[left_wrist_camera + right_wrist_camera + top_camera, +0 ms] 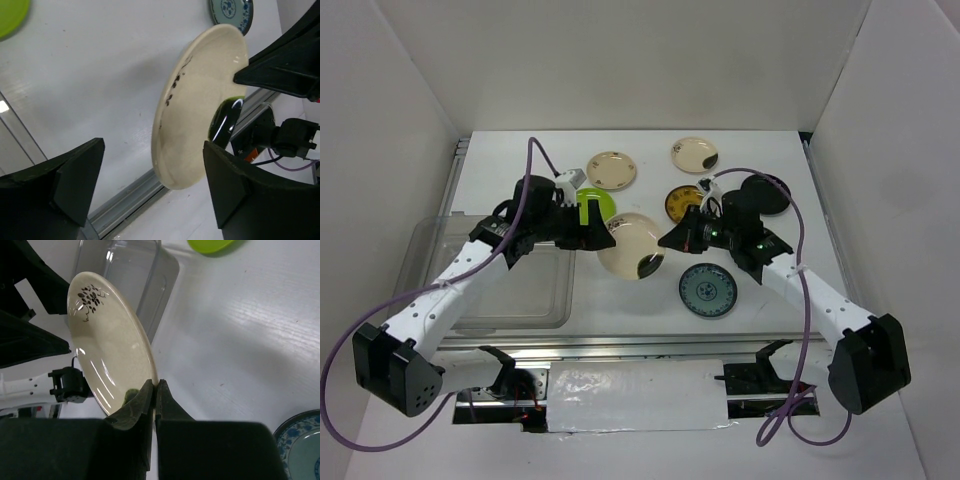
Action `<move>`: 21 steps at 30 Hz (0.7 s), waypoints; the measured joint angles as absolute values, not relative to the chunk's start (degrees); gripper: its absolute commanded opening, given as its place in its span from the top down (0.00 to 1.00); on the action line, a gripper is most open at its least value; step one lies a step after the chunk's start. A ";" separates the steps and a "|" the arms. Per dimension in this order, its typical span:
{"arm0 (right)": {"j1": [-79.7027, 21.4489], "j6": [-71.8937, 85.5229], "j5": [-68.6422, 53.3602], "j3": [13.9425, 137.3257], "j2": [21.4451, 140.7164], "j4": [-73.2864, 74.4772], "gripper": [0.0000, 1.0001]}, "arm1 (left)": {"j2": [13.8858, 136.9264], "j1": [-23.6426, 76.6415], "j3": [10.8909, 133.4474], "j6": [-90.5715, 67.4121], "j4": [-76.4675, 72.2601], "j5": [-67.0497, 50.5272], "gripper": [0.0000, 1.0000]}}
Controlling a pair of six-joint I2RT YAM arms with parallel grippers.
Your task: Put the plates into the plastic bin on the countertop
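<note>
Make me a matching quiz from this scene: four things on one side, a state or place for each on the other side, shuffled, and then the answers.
Things:
1. left pincer
2. right pincer
3. blue patterned plate
4. plastic bin

States or places:
A. lying flat on the countertop
B. shut on the rim of the cream plate
C. open wide
D. transparent, at the left side

Pairs: 1-C, 2-B, 3-A, 4-D

Cream plate (628, 246) mid-countertop (620, 320), right gripper (666, 241) on its right rim, left gripper (607, 236) at its left edge. Clear plastic bin (535, 295) at left. Blue patterned plate (708, 290) lies flat, near right.
</note>
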State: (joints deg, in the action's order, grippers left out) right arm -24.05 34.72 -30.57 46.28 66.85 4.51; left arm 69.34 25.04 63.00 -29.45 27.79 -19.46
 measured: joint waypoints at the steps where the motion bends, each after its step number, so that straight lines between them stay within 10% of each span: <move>1: -24.16 34.98 -31.18 46.00 66.92 4.45 1.00 | 69.43 25.17 63.00 -29.80 27.75 -19.84 0.15; 4: -24.43 35.99 -33.28 45.01 67.13 3.75 1.00 | 69.45 25.69 63.02 -30.39 26.98 -20.51 0.56; 5: -24.69 36.29 -33.91 44.91 67.44 3.16 1.00 | 69.49 25.76 63.05 -30.46 26.83 -20.75 0.87; 6: -24.99 36.60 -34.46 44.91 67.83 2.50 1.00 | 69.49 25.82 63.09 -30.52 26.79 -20.97 0.92; 11: -25.15 37.78 -35.38 44.80 69.25 0.36 1.00 | 69.67 25.52 63.79 -30.00 27.62 -20.29 1.00; 13: -25.15 38.28 -35.57 44.80 69.47 -0.12 0.49 | 69.67 25.36 64.12 -30.02 28.14 -20.08 1.00; 14: -25.15 39.00 -35.88 44.80 69.54 -0.30 0.01 | 69.67 25.34 64.29 -30.20 28.36 -19.79 1.00; 21: -22.79 39.18 -32.16 45.10 68.84 1.65 0.00 | 65.14 15.84 64.66 -38.24 34.63 -4.05 1.00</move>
State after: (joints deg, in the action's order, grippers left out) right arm -22.79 39.18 -32.16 45.10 68.84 1.65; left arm 65.14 15.84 64.66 -38.24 34.63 -4.05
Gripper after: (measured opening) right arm 0.996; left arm 0.128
